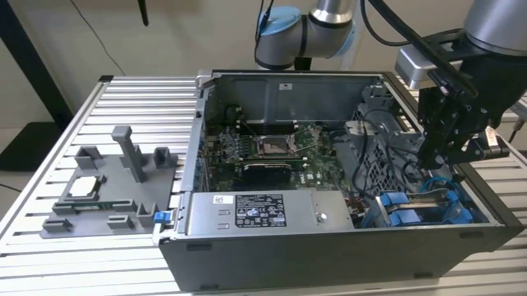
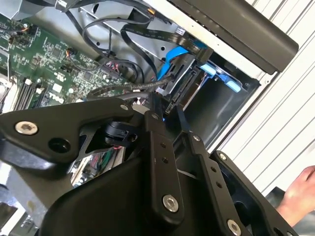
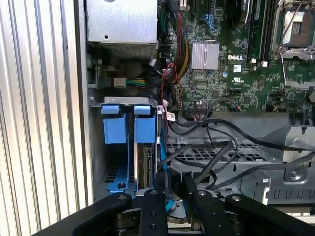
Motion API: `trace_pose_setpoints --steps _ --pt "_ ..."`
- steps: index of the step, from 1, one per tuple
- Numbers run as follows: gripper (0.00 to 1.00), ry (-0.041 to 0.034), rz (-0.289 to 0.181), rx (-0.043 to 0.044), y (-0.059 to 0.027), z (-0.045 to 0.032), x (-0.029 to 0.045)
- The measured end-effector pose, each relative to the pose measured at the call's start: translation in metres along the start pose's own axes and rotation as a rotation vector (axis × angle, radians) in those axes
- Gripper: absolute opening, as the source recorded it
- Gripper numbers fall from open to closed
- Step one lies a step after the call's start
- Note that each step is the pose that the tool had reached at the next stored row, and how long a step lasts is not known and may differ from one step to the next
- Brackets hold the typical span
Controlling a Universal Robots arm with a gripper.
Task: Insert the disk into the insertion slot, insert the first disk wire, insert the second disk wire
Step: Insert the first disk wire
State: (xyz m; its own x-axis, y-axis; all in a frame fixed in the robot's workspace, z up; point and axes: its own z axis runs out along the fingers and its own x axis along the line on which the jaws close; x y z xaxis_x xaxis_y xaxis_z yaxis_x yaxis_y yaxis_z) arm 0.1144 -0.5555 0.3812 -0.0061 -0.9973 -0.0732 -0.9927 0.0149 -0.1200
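The disk (image 3: pixel 145 164) sits edge-on in the insertion slot (image 3: pixel 116 147), between its blue rails, at the case's front corner on the exterior view's right (image 1: pixel 421 208). My gripper (image 1: pixel 436 161) reaches down into the case just above that bay. In both wrist views its black fingers (image 3: pixel 153 209) stand close together. A blue disk wire (image 3: pixel 163 169) runs down between them, and its black plug (image 2: pixel 174 98) rests at the disk's end. A second dark wire (image 3: pixel 216 157) lies loose over the perforated cage beside it.
The open computer case (image 1: pixel 329 259) rests on a slatted metal table (image 1: pixel 132 105). A grey labelled power supply (image 1: pixel 263 213) fills its front, with the motherboard (image 1: pixel 272 148) behind. A grey fixture holding parts (image 1: pixel 107 185) stands on the exterior view's left. A person's hand (image 2: pixel 300 196) is outside the case wall.
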Motion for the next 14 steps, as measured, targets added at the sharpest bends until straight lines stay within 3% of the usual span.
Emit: trace_pose_setpoints --steps 1,14 --pt "0.0 0.0 0.0 0.0 0.0 0.0 0.0" --pt "0.0 -0.0002 0.001 0.0 0.0 0.0009 0.0004"
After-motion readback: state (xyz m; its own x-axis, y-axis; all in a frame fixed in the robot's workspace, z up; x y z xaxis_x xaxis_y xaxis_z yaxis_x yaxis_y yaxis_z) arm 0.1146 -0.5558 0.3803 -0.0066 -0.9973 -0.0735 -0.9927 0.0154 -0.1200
